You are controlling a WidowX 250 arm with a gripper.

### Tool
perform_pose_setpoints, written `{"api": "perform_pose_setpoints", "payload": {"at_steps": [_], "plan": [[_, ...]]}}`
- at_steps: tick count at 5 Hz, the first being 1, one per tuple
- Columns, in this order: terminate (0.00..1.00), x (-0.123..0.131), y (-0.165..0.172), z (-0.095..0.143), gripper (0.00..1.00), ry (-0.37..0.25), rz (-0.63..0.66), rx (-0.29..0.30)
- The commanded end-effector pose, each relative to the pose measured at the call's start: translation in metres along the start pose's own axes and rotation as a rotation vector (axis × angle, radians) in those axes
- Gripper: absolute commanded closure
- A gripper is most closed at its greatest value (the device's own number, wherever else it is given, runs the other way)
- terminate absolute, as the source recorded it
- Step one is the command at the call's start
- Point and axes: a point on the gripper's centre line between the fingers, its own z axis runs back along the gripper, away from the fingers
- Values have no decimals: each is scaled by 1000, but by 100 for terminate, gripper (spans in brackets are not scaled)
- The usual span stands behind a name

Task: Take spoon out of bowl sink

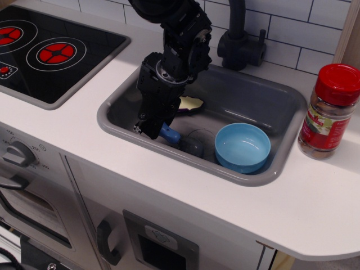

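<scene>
The grey sink (270,101) is set in the white countertop. The light-blue bowl (242,147) stands empty at the sink's front right. The spoon (181,140), with a blue handle and a grey ball head, is down in the sink near the front wall, left of the bowl and outside it. My black gripper (156,130) is shut on the spoon's blue handle, with the grey head pointing right toward the bowl. I cannot tell whether the head touches the sink floor.
A purple-and-cream eggplant half (190,104) lies in the sink behind the gripper. A black faucet (241,39) stands behind the sink. A red-lidded spice jar (331,109) is on the counter to the right. A black stove top (45,50) is at the left.
</scene>
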Motion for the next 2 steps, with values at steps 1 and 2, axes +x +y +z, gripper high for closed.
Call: {"api": "perform_pose_setpoints", "payload": {"at_steps": [1, 2], "plan": [[0, 7, 3, 17, 0, -26, 23, 18], [0, 15, 3, 32, 0, 2, 28, 16]]}}
